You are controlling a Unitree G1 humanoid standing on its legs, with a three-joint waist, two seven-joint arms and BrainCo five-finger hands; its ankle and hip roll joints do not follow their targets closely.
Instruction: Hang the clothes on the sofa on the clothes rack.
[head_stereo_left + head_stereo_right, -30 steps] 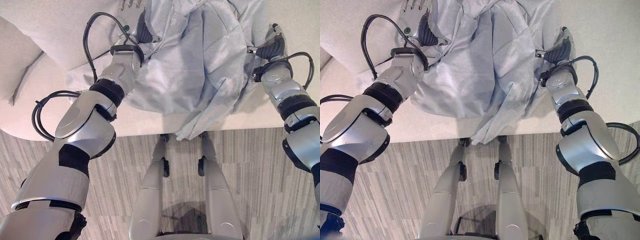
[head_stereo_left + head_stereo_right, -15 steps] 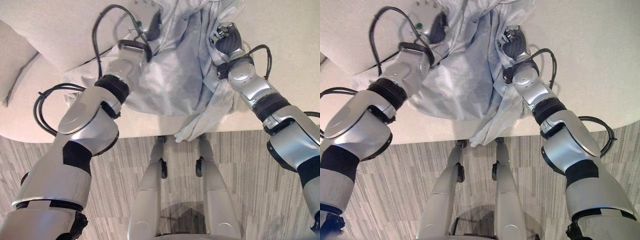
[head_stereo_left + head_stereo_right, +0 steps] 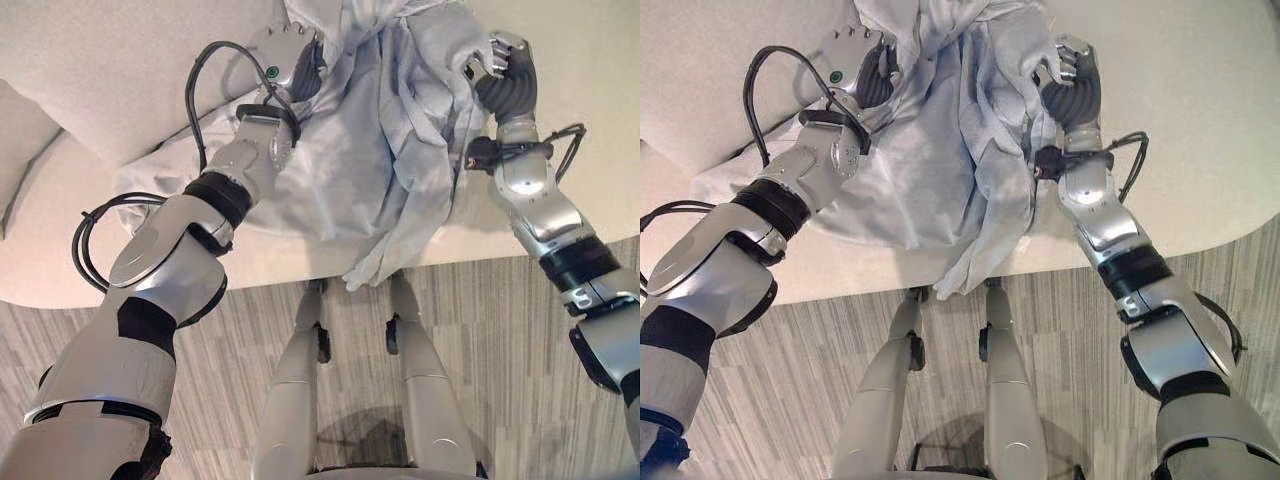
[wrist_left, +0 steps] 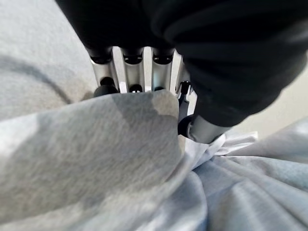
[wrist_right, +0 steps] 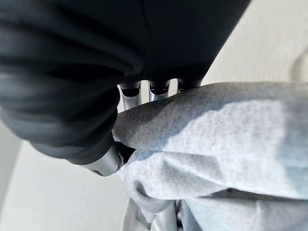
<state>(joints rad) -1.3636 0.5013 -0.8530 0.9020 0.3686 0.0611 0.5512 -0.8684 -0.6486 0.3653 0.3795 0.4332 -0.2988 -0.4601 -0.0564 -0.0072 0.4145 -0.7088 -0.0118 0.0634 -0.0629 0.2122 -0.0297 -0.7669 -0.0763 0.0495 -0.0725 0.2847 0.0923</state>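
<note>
A pale grey-blue garment [image 3: 370, 150] is seen bunched on the seat of a cream sofa [image 3: 90, 60], its upper part gathered and lifted against the sofa's backrest, and one loose end hanging over the sofa's front edge towards the grey plank floor [image 3: 250, 340]. The garment's upper left side is gripped by the left hand [image 3: 290, 55]; in the left wrist view the fingers [image 4: 132, 72] are seen curled over a fold of the cloth, with the thumb pressed against it. The upper right side of the garment is gripped by the right hand [image 3: 1070, 75]; in the right wrist view its fingers [image 5: 130, 98] are closed over a thick fold, which is pinched against the thumb. The cloth between the two hands is drawn into a narrow bunch.
</note>
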